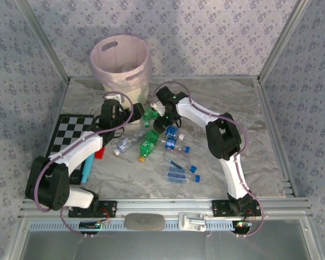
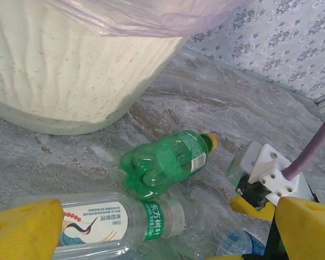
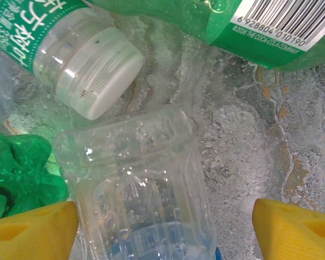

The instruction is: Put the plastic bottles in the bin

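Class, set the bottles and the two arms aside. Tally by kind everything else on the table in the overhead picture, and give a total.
Bin: 1
Checkerboard: 1
Red block: 1
Cyan stick: 1
Total: 4

The table [image 1: 249,141] before me wears a crinkled, grey marbled cover. At its far edge, left of centre, stands the pink bin [image 1: 121,62] — cream lower half resting on the cover. A checkerboard mat [image 1: 70,130] lies flat on my left, a red block [image 1: 99,154] and a cyan stick [image 1: 88,168] near its right edge. Bottles lie on their sides mid-table — green bottles [image 1: 147,142] near the bin, clear blue-capped bottles [image 1: 179,174] nearer me.
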